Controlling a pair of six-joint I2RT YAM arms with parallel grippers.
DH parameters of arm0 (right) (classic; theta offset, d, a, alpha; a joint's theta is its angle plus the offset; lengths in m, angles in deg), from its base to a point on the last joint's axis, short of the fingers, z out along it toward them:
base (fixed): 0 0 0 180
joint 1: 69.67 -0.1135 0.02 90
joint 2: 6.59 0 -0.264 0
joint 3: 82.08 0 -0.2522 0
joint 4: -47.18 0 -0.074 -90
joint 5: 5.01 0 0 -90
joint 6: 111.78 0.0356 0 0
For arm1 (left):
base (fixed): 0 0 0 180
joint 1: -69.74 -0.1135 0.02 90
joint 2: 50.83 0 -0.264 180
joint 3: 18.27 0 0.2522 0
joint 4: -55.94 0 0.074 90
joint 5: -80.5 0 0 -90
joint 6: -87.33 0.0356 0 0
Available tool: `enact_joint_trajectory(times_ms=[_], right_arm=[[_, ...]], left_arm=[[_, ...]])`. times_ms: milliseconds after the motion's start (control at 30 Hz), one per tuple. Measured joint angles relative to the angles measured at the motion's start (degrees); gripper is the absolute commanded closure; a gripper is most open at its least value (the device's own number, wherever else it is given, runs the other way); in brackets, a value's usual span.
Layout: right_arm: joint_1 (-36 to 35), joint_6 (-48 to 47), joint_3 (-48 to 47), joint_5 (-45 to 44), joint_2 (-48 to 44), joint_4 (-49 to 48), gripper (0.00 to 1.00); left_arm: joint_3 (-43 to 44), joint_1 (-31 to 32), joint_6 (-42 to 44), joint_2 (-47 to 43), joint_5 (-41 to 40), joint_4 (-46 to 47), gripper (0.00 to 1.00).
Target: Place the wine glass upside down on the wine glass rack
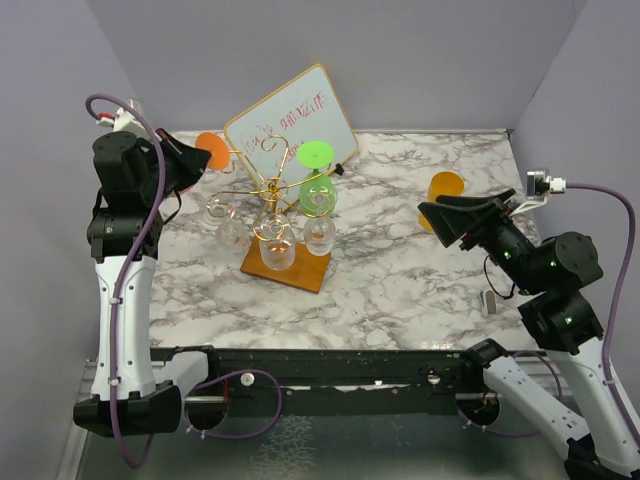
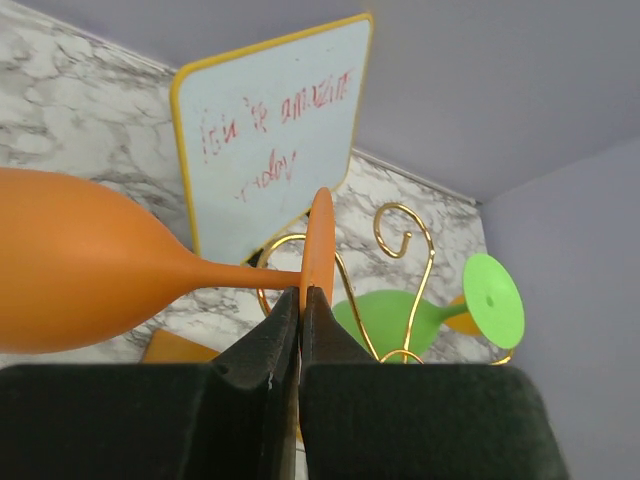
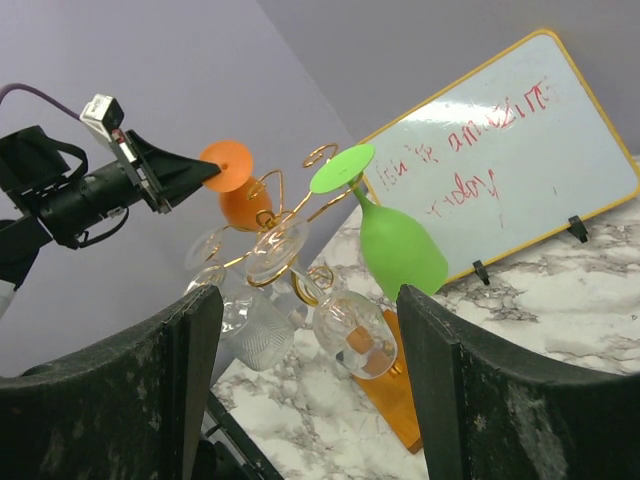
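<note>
My left gripper (image 1: pixel 196 156) is shut on the foot (image 2: pixel 318 245) of an orange wine glass (image 2: pixel 85 265) and holds it in the air, foot up, just left of the wine glass rack (image 1: pixel 268 196). The rack is gold wire on a brown wooden base (image 1: pixel 290 268). A green glass (image 1: pixel 318 190) and three clear glasses hang from it upside down. In the right wrist view the orange foot (image 3: pixel 226 165) is level with the rack's curled arms (image 3: pixel 318 155). My right gripper (image 1: pixel 437 219) is open and empty, to the right of the rack.
A tilted whiteboard (image 1: pixel 292 122) with red writing stands right behind the rack. A second orange glass (image 1: pixel 445 187) is on the table beside my right gripper, partly hidden by it. A small grey object (image 1: pixel 490 301) lies at the right. Purple walls enclose the marble table (image 1: pixel 390 270).
</note>
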Motion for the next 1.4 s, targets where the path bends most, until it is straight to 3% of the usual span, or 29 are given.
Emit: enact_joint_trajectory(times_ms=[833,1400], right_arm=[[0.0,-0.02,0.33,0.04,0.59,-0.02,0.26],[0.0,0.94,0.33,0.07,0.63,0.09,0.26]], left_arm=[[-4.81,-0.09,-13.68,-3.04,15.21,0.35,1.0],[-12.92,-0.09,-25.18,0.07,23.39,16.98,1.0]])
